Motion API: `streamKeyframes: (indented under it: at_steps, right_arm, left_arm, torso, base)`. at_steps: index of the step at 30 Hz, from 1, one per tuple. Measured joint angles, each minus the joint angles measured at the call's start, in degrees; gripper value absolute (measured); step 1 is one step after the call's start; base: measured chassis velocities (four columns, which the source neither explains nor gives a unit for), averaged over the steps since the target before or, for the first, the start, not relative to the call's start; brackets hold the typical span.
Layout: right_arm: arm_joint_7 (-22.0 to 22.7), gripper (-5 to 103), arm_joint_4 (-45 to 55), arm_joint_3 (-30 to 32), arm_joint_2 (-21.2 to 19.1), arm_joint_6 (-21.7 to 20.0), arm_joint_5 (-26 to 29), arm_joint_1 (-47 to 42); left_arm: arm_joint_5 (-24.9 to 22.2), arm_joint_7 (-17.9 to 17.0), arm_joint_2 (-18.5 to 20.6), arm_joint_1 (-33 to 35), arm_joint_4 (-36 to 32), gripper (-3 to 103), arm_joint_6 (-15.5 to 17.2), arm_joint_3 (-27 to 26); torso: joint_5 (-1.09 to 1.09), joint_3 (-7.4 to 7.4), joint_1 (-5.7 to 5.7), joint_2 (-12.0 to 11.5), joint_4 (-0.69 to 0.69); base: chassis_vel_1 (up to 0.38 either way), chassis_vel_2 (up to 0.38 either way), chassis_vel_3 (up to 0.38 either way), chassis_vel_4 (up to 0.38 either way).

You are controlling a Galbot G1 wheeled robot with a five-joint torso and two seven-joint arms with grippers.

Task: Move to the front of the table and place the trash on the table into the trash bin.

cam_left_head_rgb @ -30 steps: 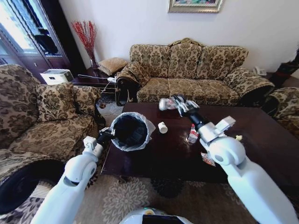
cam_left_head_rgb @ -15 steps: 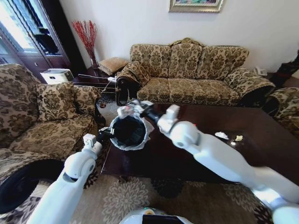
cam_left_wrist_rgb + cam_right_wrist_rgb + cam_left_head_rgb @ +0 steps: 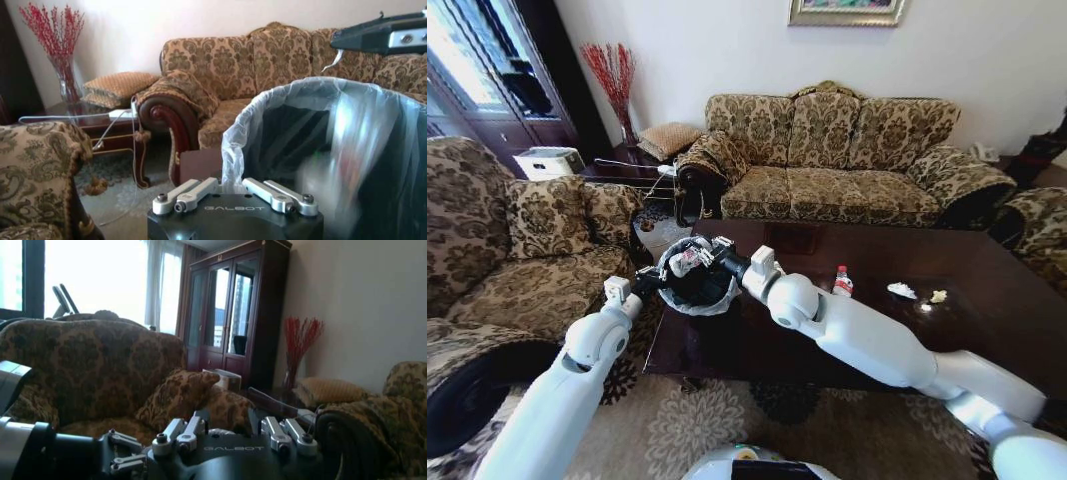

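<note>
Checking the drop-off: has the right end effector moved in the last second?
Yes. The right end effector swung from over the table in front of the sofa leftward to above the trash bin.

Home living room: patterned sofas point(image 3: 847, 150) around a dark wood coffee table point(image 3: 987, 300), framed picture point(image 3: 842, 10), glass-door cabinet point(image 3: 230, 315).

The head camera looks forward and down from above over the dark surface point(image 3: 987, 290), with the long sofa point(image 3: 847, 150) at 12 o'clock. The left wrist camera sits close against the trash bin point(image 3: 320, 150), facing that same sofa point(image 3: 227, 65). The right wrist camera faces toward 9 o'clock, at the armchair point(image 3: 93, 375) and cabinet point(image 3: 233, 305).
</note>
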Motion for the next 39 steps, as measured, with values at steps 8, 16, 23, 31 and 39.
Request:
streamKeyframes:
  at_steps: [8, 16, 23, 31, 39]
  right_arm:
    - [0.6, 65, 0.5, 1.8, 0.0, 0.1, -0.3, -0.5]
    - [1.5, 97, -0.1, 19.6, -2.6, 0.3, 2.1, -7.8]
    - [-4.1, 100, -7.5, 34.6, -4.2, 1.1, -2.3, -20.6]
    - [-8.3, 100, -20.7, 39.2, -0.2, 5.5, -10.7, -29.5]
    - [-10.5, 100, -32.4, 38.2, 6.2, 9.0, -17.7, -30.2]
  left_arm:
    - [-0.1, 0.1, 0.0, 0.1, -0.3, 1, -0.2, -0.3]
    - [0.0, 0.1, -1.4, 1.1, -1.0, 1, -1.6, -1.7]
    - [0.1, 0.0, -1.9, 1.6, -1.0, 1, -2.5, -2.7]
    - [1.4, -1.9, -4.4, 0.6, 0.8, 1, -4.1, -2.2]
    - [4.1, -2.3, -7.0, 0.2, 1.6, 1, -4.7, -2.3]
  torso:
    - [0.01, 0.00, 0.00, 0.0, 0.00]
    - [0.01, 0.00, 0.00, 0.0, 0.00]
    - [0.01, -0.01, 0.00, 0.0, -0.02]
    - [0.03, 0.00, 0.00, 0.0, 0.00]
    - [0.01, 0.00, 0.00, 0.0, 0.00]
  base:
    - [0.000, 0.000, 0.000, 0.000]
    - [0.000, 0.000, 0.000, 0.000]
    - [0.000, 0.000, 0.000, 0.000]
    - [0.000, 0.000, 0.000, 0.000]
    - [0.000, 0.000, 0.000, 0.000]
